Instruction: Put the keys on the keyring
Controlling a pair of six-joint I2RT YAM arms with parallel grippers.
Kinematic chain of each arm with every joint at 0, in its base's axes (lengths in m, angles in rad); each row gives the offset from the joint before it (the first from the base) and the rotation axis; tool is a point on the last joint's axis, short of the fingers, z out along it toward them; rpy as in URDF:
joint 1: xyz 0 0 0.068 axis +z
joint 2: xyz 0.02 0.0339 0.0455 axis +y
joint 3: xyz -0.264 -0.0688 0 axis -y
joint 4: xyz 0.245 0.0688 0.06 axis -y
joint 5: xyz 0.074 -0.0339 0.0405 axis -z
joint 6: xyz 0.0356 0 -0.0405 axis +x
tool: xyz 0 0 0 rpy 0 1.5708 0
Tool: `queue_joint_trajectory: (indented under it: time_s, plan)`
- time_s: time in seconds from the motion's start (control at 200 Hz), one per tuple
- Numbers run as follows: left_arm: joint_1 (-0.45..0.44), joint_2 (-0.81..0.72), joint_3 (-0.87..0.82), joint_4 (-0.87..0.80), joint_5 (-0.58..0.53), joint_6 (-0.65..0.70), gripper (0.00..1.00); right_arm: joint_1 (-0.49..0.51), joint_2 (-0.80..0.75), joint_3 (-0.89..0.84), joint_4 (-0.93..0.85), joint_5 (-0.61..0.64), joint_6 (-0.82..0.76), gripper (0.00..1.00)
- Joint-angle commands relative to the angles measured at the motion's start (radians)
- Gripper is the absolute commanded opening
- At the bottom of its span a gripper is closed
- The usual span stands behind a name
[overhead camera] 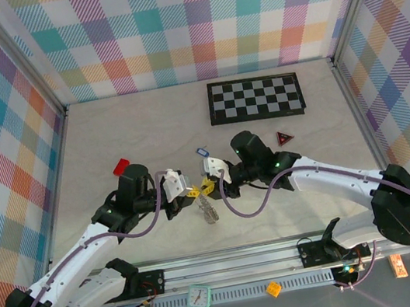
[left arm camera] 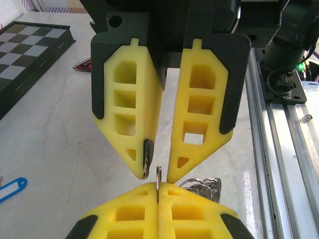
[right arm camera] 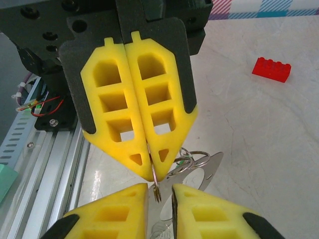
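The keyring (overhead camera: 209,215) was between the two grippers, near the front edge of the table (overhead camera: 108,138). One thin ring of it stood edge-on, clenched between the tightly closed yellow fingers of the left gripper (right arm camera: 149,170). The rest, a bunch of silvery rings with a flat metal tag, hung beside and below those fingers. I could not tell whether the bunch touched the table.

The right gripper (left arm camera: 158,172) faced the left one tip to tip. Its jaws were parted a little, with one finger on each side of the thin ring and a gap between them, so it was not grasping. A small dark piece sat at one of its fingertips, but I could not tell what it was.

The blue key (overhead camera: 202,152) lay flat on the table just beyond the grippers, apart from the keyring. Farther out were a red block (overhead camera: 121,167) to the left, a red triangle (overhead camera: 286,137) to the right, and a chequered board (overhead camera: 255,98) at the far side.
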Motion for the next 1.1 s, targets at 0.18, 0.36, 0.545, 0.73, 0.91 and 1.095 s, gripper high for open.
queue_joint_trajectory:
  time_s: [0.18,0.36,0.545,0.73,0.91,1.095]
  plan:
    - [-0.011,0.001,0.004,0.041,0.023,0.013,0.00,-0.002,0.021,0.018,0.014,-0.051,0.003,0.02]
    - [-0.011,-0.022,-0.025,0.061,-0.023,-0.022,0.19,-0.002,0.016,-0.001,0.027,-0.055,0.002,0.00]
    - [-0.009,-0.119,-0.136,0.198,-0.055,-0.128,0.23,-0.014,0.013,-0.022,0.074,-0.091,0.024,0.00]
    - [-0.009,-0.167,-0.211,0.302,-0.055,-0.203,0.25,-0.021,0.021,-0.043,0.125,-0.139,0.044,0.00]
    - [-0.009,-0.125,-0.198,0.309,-0.038,-0.208,0.22,-0.021,0.027,-0.055,0.164,-0.163,0.055,0.00]
    - [-0.009,-0.100,-0.198,0.360,-0.023,-0.226,0.17,-0.021,0.034,-0.052,0.173,-0.185,0.058,0.00]
